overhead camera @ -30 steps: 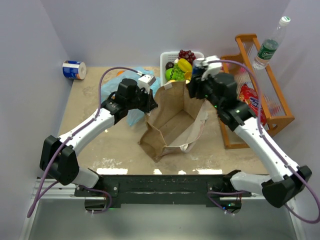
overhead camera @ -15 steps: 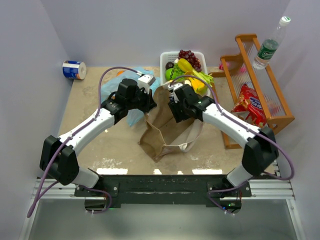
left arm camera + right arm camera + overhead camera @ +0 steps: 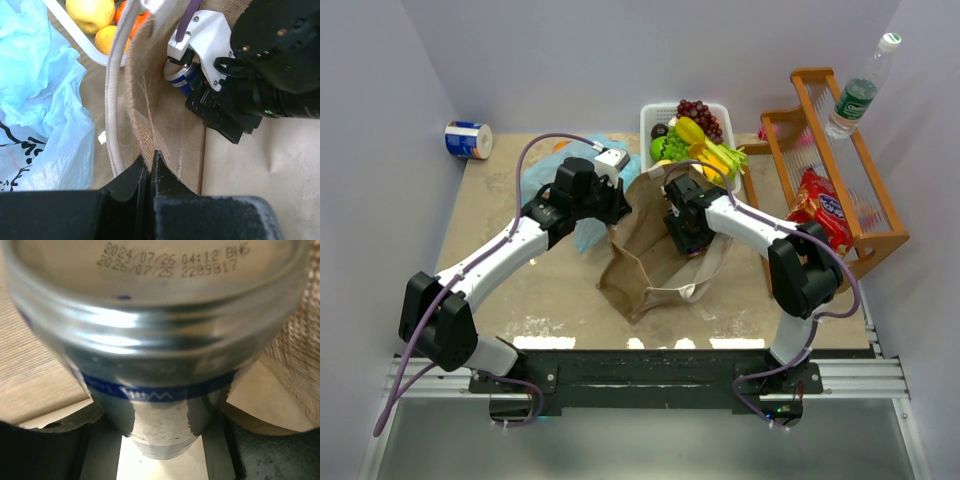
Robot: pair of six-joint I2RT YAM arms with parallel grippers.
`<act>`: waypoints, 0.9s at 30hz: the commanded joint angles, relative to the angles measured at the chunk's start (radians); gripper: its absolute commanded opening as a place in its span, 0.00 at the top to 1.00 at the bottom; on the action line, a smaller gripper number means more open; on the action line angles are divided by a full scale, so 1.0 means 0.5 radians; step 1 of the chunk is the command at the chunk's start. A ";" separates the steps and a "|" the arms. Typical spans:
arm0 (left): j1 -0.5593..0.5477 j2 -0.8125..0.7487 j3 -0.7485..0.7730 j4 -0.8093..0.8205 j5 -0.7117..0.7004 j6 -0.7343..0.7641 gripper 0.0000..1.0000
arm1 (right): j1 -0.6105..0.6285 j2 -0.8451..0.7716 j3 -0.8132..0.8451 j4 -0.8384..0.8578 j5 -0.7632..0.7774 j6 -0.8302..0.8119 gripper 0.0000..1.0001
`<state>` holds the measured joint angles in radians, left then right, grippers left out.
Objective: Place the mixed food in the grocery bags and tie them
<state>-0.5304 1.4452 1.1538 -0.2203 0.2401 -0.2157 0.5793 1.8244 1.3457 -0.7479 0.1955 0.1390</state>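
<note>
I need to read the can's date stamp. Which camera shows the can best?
Right wrist: the can fills the frame, its printed base and blue band clear. Left wrist catches only a blue-and-silver sliver inside the brown paper bag. Top external hides it under the right arm.

Brown paper bag (image 3: 642, 272), light-blue plastic bag (image 3: 42, 85), silver-blue can (image 3: 155, 370)
</note>
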 commanded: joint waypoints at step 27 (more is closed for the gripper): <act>0.006 -0.046 0.024 0.039 -0.094 0.069 1.00 | 0.130 -0.487 -0.029 0.121 0.155 -0.137 0.09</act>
<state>-0.5308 1.4452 1.1538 -0.2226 0.2295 -0.2157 0.5877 1.7668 1.3003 -0.7307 0.2276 0.1303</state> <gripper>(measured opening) 0.042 0.916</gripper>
